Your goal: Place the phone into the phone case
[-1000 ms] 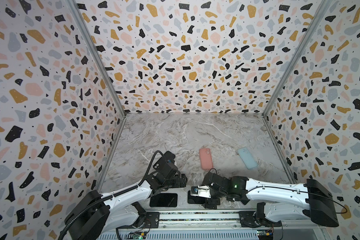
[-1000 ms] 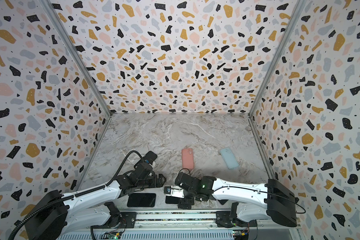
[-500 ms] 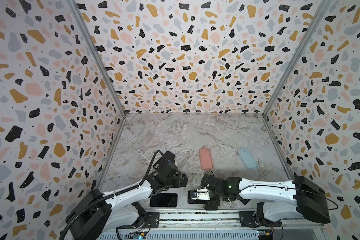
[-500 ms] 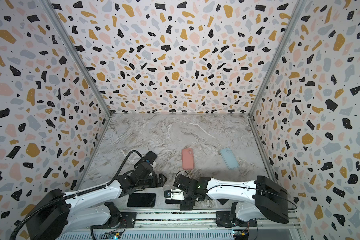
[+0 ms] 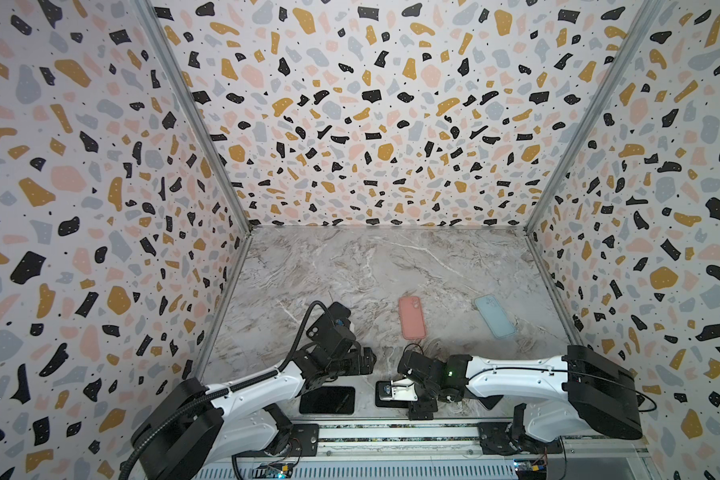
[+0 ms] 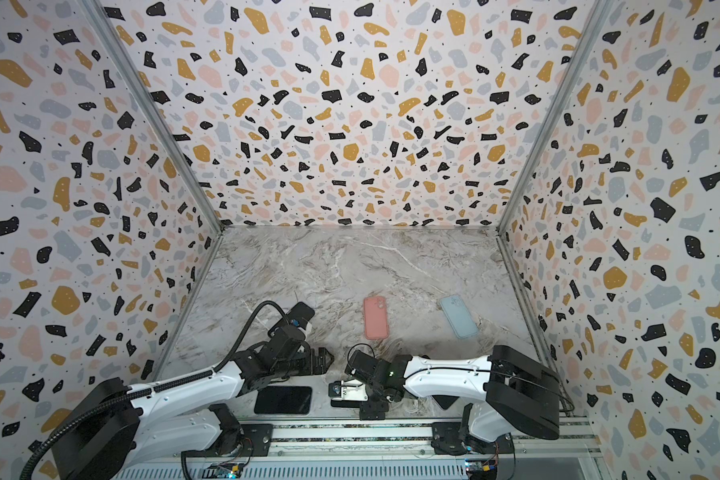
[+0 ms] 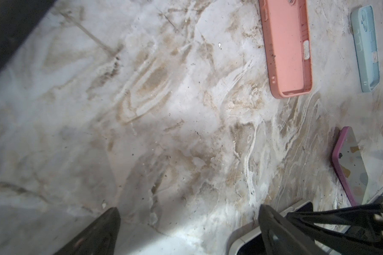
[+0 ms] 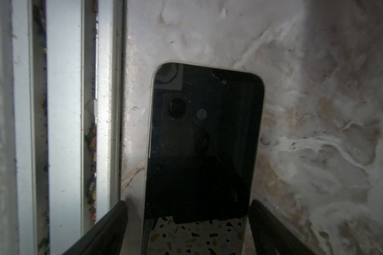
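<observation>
Right gripper (image 8: 188, 203) straddles the phone (image 8: 206, 132), jaws apart, nothing clamped; left gripper (image 7: 188, 208), near the phone, stands fully open and empty.

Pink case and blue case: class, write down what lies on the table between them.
Nothing: only bare marble table separates the pink case from the blue case, as seen in both top views and in the left wrist view.
</observation>
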